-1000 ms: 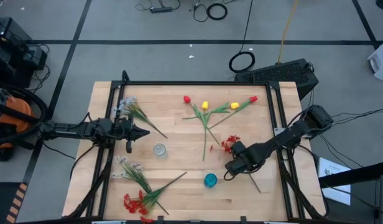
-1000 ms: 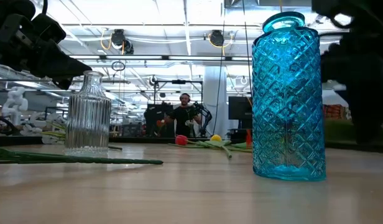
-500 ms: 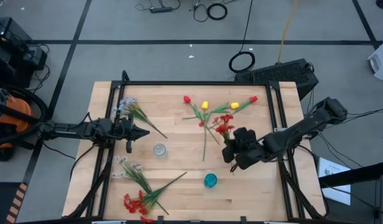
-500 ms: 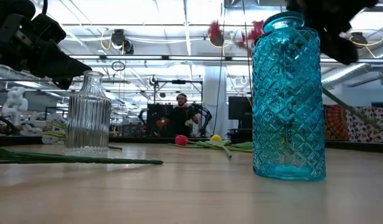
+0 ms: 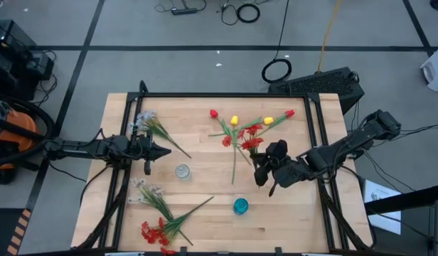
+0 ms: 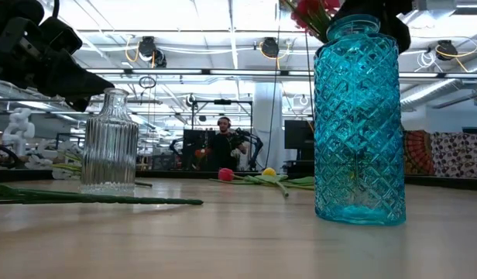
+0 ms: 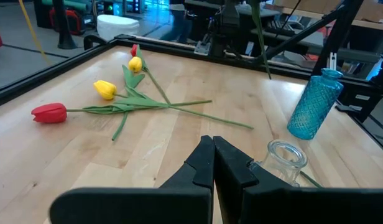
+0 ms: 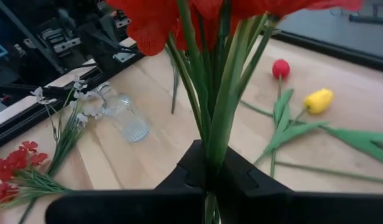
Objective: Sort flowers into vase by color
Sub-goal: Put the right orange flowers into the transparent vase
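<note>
I judge I'm barely started: my right hand [image 5: 265, 173] is clamped on a red spray [image 5: 249, 136] held aloft near the blue vase [image 5: 240, 206], both vases look empty, the other flowers lie on the bench [image 5: 205, 220], and my left hand [image 5: 164, 151] waits closed.

A red-blossom spray [image 5: 249, 137] is held aloft above the table by its green stalks, four red and yellow tulips [image 5: 251, 122] lie crossed at the far side, and white sprays [image 5: 149, 121] and another red spray [image 5: 156, 231] lie left.
</note>
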### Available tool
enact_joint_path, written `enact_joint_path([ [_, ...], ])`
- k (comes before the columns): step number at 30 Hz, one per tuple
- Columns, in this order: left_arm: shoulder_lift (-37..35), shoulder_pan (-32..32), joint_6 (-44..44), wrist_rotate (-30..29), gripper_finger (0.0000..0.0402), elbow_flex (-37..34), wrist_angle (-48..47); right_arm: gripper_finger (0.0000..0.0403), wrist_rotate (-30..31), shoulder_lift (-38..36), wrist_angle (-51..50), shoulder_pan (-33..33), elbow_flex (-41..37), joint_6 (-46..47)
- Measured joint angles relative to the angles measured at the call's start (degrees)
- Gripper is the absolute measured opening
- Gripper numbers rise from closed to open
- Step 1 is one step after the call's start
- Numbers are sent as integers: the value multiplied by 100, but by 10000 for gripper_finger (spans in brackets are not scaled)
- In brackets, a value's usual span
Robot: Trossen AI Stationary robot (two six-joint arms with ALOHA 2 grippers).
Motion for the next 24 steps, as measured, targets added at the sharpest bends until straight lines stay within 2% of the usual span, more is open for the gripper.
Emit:
enact_joint_path([
  [10, 0, 2, 2, -2, 6, 0, 0, 4, -92, -2, 690, -48, 2, -977],
  [14, 2, 1, 0, -2, 6, -2, -1, 4, -512, -3, 975, -46, 2, -1336],
  [24, 1, 2, 1, -2, 6, 0, 0, 4, -1107, 60, 2140, -171, 4, -2400],
])
